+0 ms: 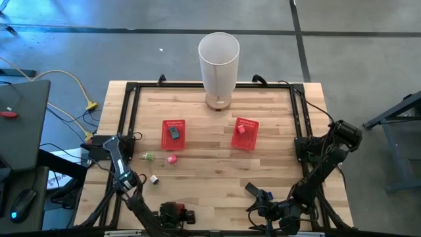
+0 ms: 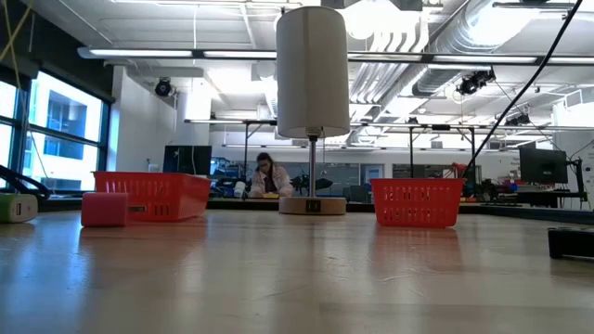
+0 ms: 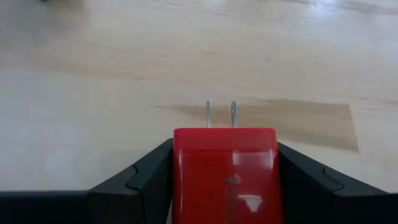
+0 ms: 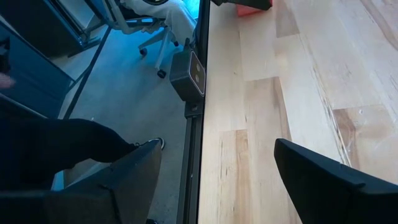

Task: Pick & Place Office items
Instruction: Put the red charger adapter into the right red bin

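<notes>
My left gripper is near the table's front edge, left of centre, shut on a red plug adapter whose two metal prongs point away from it. My right gripper stands open by the front edge, right of centre, its fingers holding nothing. A pink item, a green one and a small white one lie loose on the wood. A dark item lies in the left red basket. A red item lies in the right red basket. My left gripper pinches the red adapter by its two opposite side faces, one finger on each. The fingers lie along the body and slant down toward the table. The prong end sticks out past the fingertips. I cannot tell whether the adapter touches the wood.
A tall white cylinder stands on a wooden foot at the table's far middle, between and behind the two baskets. A black frame runs round the tabletop. Bare wood lies between the baskets and the grippers. A person sits far off in the room.
</notes>
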`<move>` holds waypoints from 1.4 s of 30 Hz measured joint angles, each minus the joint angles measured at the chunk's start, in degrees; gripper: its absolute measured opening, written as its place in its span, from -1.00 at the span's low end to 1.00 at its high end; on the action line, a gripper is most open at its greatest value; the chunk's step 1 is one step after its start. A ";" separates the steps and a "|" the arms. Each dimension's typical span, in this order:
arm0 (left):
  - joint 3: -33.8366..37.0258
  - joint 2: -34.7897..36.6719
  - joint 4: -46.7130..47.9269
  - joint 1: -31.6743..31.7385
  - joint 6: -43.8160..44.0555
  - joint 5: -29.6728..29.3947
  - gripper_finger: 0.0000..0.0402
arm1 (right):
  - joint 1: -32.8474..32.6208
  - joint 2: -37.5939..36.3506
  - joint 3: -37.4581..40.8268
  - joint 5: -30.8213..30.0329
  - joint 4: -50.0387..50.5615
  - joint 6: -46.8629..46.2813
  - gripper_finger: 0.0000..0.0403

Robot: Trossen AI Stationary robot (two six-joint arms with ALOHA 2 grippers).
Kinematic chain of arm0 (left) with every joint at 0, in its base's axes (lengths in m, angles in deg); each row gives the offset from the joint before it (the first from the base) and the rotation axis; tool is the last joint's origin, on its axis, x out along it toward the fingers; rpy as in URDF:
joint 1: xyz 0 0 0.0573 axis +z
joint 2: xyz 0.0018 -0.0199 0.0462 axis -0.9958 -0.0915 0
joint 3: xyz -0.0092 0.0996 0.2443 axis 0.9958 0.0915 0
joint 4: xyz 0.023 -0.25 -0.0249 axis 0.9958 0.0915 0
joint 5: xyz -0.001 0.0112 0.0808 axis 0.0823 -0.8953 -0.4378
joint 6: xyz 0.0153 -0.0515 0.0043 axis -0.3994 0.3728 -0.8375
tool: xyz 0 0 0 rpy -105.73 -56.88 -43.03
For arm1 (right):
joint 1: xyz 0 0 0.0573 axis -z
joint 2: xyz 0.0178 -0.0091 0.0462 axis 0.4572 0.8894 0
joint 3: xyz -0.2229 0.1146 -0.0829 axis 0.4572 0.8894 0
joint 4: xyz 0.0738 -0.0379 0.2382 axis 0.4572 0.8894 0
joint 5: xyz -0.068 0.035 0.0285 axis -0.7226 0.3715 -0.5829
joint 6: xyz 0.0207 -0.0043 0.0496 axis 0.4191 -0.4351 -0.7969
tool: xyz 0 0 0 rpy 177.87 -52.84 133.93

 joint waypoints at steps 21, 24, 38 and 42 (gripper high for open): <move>0.02 0.89 -0.44 -1.12 -12.16 -3.63 0.08 | 0.00 0.00 0.00 0.00 -0.02 0.00 0.49; 0.12 1.69 -0.60 -2.09 -13.46 -7.26 0.08 | 0.00 0.00 0.00 0.00 0.00 0.00 0.49; 0.08 3.28 -1.08 -2.62 -16.66 -16.47 0.08 | 0.00 0.00 0.00 0.00 -0.02 0.01 0.49; 0.00 3.56 -0.91 -3.07 -17.39 -19.57 0.08 | 0.00 0.00 0.00 0.00 -0.02 0.01 0.49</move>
